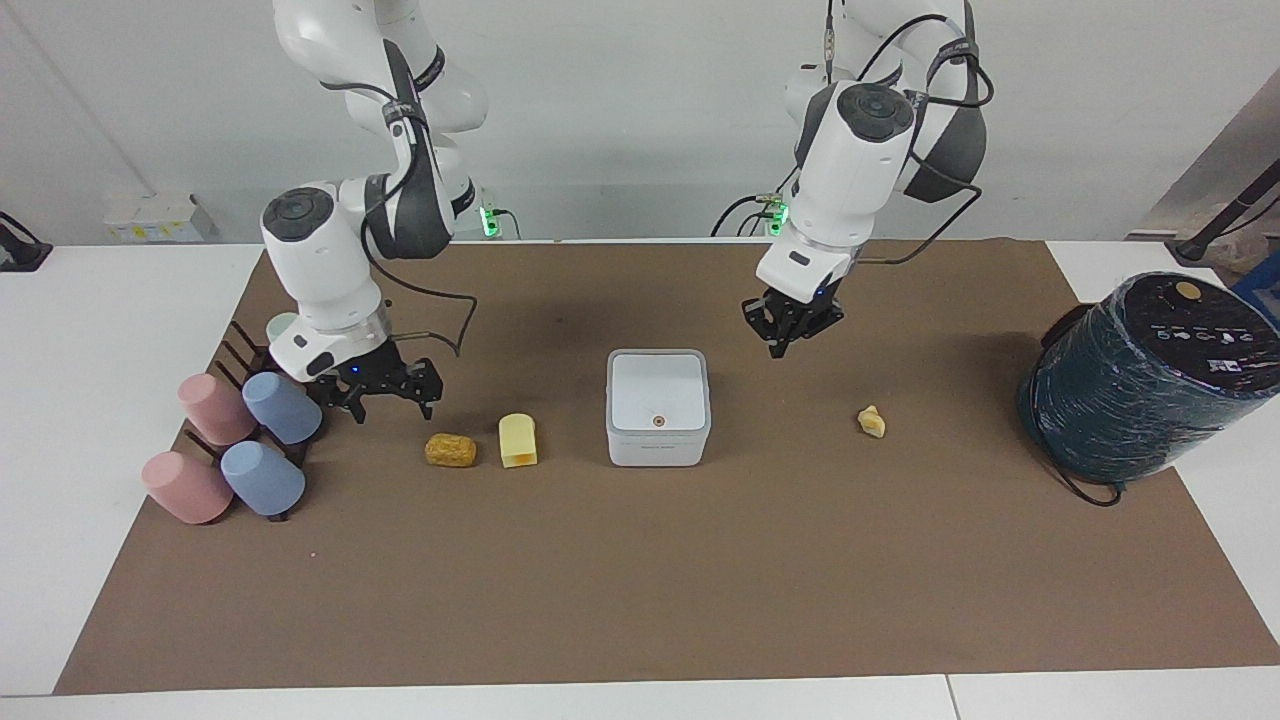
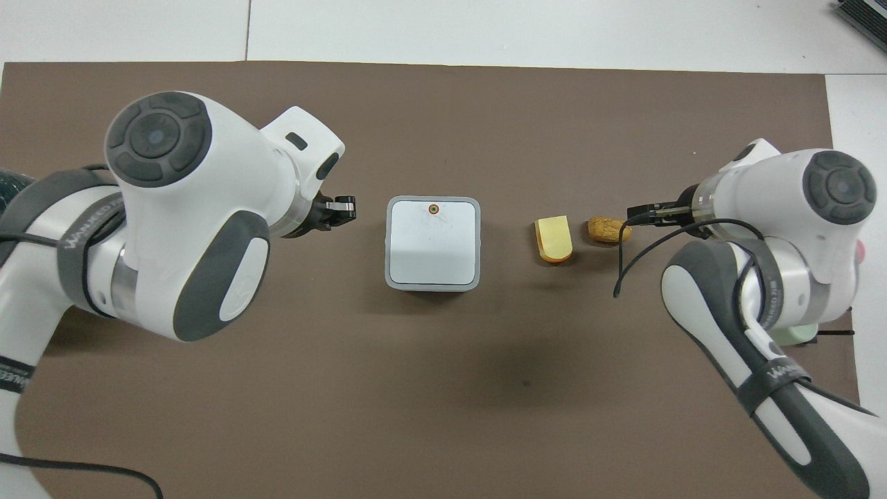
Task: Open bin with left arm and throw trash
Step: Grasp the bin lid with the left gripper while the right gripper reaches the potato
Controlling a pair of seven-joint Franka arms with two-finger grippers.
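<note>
I find the small white square plastic bin (image 1: 658,406) with rounded corners standing on the brown table mat (image 1: 640,580), lid down flat, its small orange dot (image 1: 658,421) on the lid's edge farther from the robots.

The left gripper (image 1: 792,330) hangs over the mat just beside the bin, toward the left arm's end of the table, and touches nothing. Its fingers point downward and look drawn close together, with nothing between them. In the overhead view the left gripper (image 2: 338,208) shows just beside the bin's wall.

The right gripper (image 1: 383,392) hangs low over the mat, its fingers spread apart and empty. The brown oblong bread-like lump (image 1: 450,449) lies just beside those fingers, apart from them. The pale yellow toast-shaped block (image 1: 518,440) lies between that lump and the bin, touching neither. The pastel cups (image 1: 240,435) on their dark rack sit on the fingers' other flank, toward the right arm's end of the table.

The tiny tan crumpled scrap (image 1: 871,421) lies on the mat between the left gripper's fingers and the large dark teal wrapped cylinder (image 1: 1145,375), well apart from both.
</note>
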